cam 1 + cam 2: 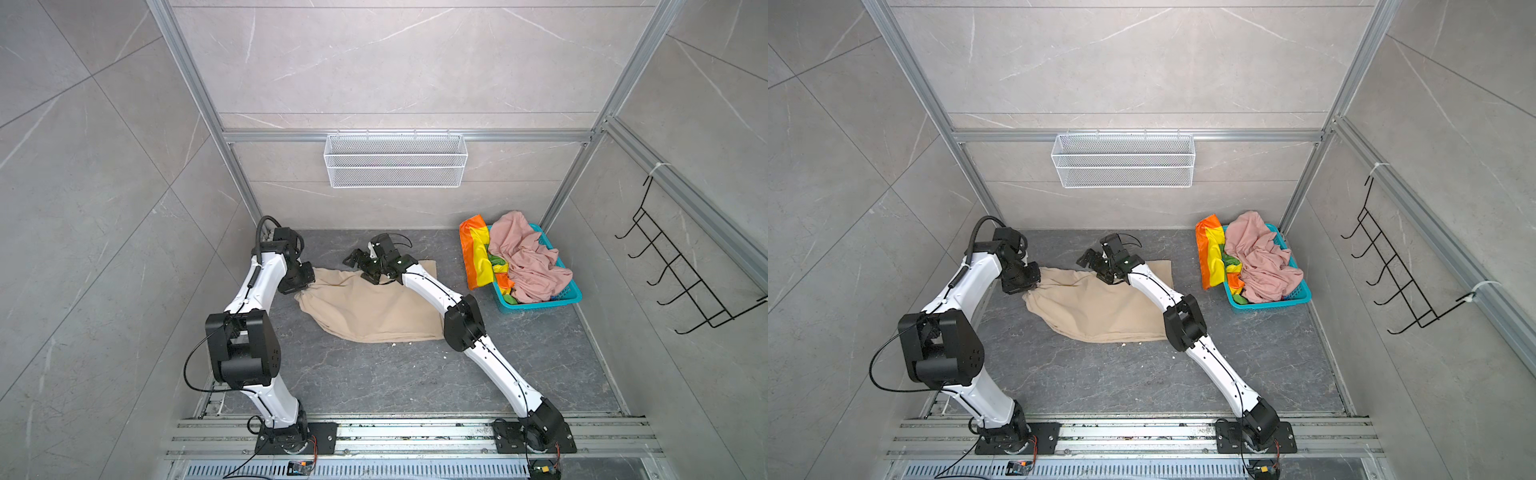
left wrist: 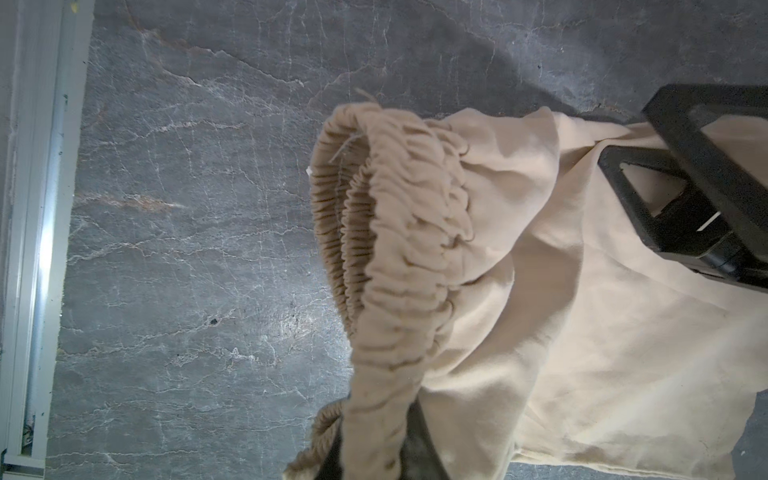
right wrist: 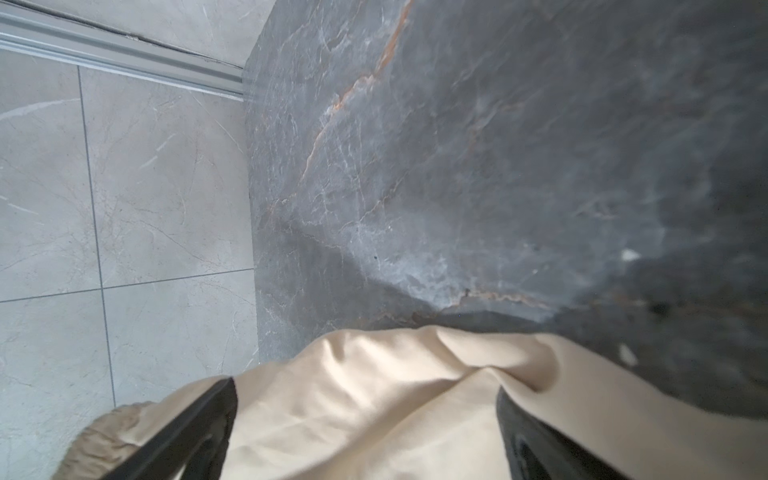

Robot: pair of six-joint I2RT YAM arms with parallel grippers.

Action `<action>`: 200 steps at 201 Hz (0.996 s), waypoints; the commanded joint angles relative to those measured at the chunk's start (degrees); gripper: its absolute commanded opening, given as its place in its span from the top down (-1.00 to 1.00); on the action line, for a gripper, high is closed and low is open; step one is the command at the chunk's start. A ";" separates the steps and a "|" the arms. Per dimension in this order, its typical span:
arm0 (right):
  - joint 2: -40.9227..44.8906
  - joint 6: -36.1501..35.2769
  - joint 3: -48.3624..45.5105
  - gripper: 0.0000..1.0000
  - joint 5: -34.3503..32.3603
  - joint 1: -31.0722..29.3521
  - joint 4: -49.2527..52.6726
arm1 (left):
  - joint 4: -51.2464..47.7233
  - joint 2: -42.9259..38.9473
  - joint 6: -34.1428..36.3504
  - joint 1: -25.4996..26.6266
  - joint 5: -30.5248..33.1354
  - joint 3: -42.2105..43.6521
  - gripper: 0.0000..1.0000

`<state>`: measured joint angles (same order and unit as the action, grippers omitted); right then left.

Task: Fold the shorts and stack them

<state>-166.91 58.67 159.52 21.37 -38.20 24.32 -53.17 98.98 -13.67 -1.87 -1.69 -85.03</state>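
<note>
While the dark stone counter [image 1: 374, 382] carries everything, we begin with the beige shorts [image 1: 374, 309], spread mostly flat at its middle and already folded in half. Next in size is the teal basket [image 1: 540, 305] in the far right corner. It holds the pink shorts [image 1: 528, 262], and the striped shorts [image 1: 478, 253] hang over its left rim. Both are crumpled and lie well apart from the beige pair. The left jaws, at that pair's left end, are closed on the gathered waistband [image 2: 395, 249], which looks raised a little off the stone. The right jaws, at the pair's far edge, stand wide open with cloth between them. They may be touching it, though the blurred wrist view leaves that unsure. We judge the fabric light, limp and apt to wrinkle or slide on the smooth stone. The thick elastic band and the hem corners therefore look like the surest places to take hold.
</note>
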 commanded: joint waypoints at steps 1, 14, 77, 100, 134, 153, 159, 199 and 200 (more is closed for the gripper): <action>0.38 -2.39 2.67 -0.99 -2.50 0.99 5.25 | 1.45 -2.74 0.07 0.20 -2.51 0.97 1.00; 2.81 -3.91 2.80 -0.99 -2.77 1.33 6.35 | 1.96 -2.59 -0.12 0.20 -2.94 1.27 1.00; 22.51 -11.97 -10.53 -0.99 -4.82 1.21 10.00 | 2.44 -4.09 -0.56 0.20 -3.30 0.89 1.00; 30.67 -12.79 -25.06 -0.99 -5.16 0.72 9.17 | 2.45 -4.65 -0.02 0.20 -2.55 0.66 1.00; 44.43 -9.45 -52.54 -0.99 -5.01 -2.04 -4.16 | 3.47 -5.71 -0.66 0.47 -3.05 1.05 1.00; 48.45 -7.20 -61.65 -0.99 -4.63 -4.37 -8.79 | 4.07 -5.99 -1.12 0.72 -3.29 1.45 1.00; 49.21 -6.94 -63.42 -0.99 -4.93 -5.39 -9.34 | 4.17 -5.99 -1.15 0.74 -3.49 1.46 1.00; 49.75 -2.72 -71.33 -0.99 -5.96 -12.15 -13.72 | 4.77 -7.00 -1.28 0.99 -3.02 2.07 1.00; 49.71 -2.66 -71.52 -0.99 -6.06 -12.33 -13.83 | 4.76 -7.02 -1.27 0.99 -2.99 2.07 1.00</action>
<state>-119.02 52.34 91.24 16.64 -46.87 16.38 -49.71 95.00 -14.48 -1.10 -4.21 -83.13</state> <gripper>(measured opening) 0.995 0.062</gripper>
